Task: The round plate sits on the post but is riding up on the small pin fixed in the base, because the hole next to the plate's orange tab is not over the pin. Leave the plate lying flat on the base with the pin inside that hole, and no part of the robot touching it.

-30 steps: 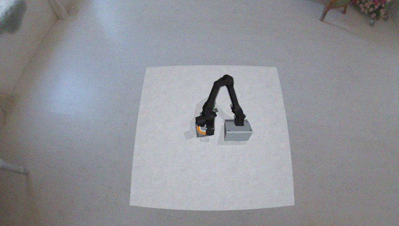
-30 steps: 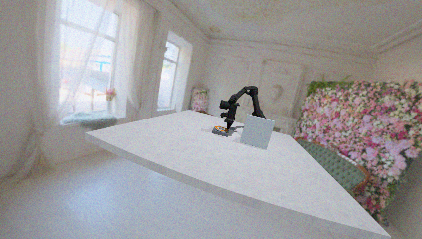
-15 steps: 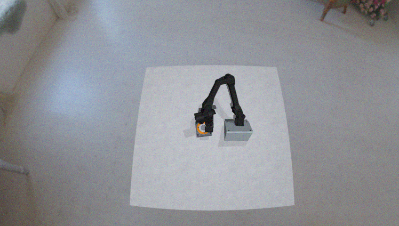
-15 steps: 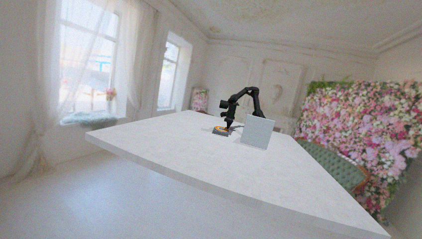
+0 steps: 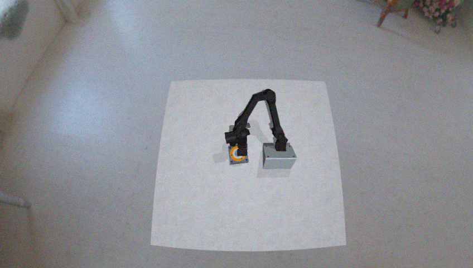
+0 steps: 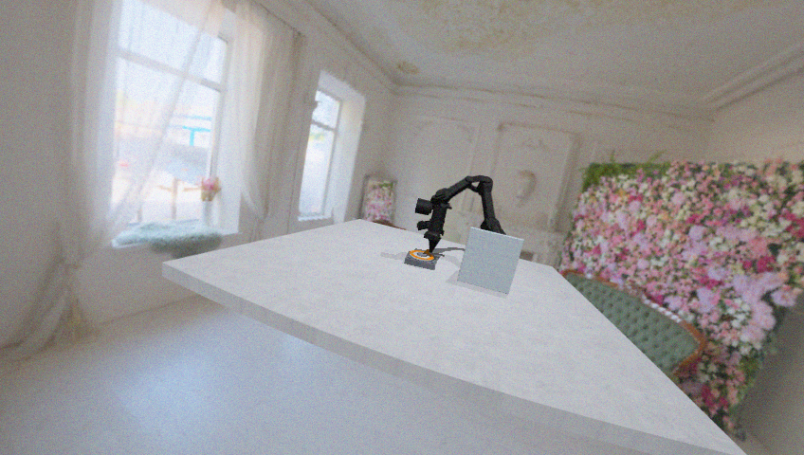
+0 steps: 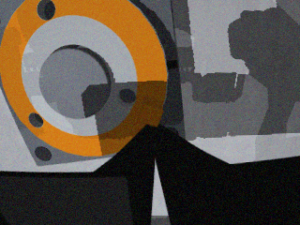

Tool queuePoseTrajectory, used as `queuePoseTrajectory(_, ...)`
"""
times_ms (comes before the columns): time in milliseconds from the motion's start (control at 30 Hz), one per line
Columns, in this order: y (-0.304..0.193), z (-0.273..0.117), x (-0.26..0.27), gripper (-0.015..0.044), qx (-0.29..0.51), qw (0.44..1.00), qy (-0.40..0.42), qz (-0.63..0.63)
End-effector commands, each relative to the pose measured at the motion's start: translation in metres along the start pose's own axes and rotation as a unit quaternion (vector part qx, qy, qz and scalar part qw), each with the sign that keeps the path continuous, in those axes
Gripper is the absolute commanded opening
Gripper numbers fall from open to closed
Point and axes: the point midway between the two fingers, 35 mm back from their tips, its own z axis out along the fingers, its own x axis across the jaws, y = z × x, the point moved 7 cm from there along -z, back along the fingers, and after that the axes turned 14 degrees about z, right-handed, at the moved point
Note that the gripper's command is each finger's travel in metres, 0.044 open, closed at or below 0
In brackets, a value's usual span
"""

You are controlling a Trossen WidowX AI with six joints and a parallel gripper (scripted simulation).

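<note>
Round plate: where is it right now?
In the top view the round plate lies on the grey square base, just left of the arm's grey mounting box. The shut gripper is over its right edge.
</note>
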Motion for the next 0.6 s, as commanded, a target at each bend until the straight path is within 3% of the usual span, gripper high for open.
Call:
queuePoseTrajectory(0, 0.007, -0.002, -0.002, 0.0000, -0.003, 1.000, -0.001, -0.001)
queuePoseTrajectory(567, 0.019, -0.002, -0.003, 0.0000, -0.003, 1.000, -0.001, -0.001)
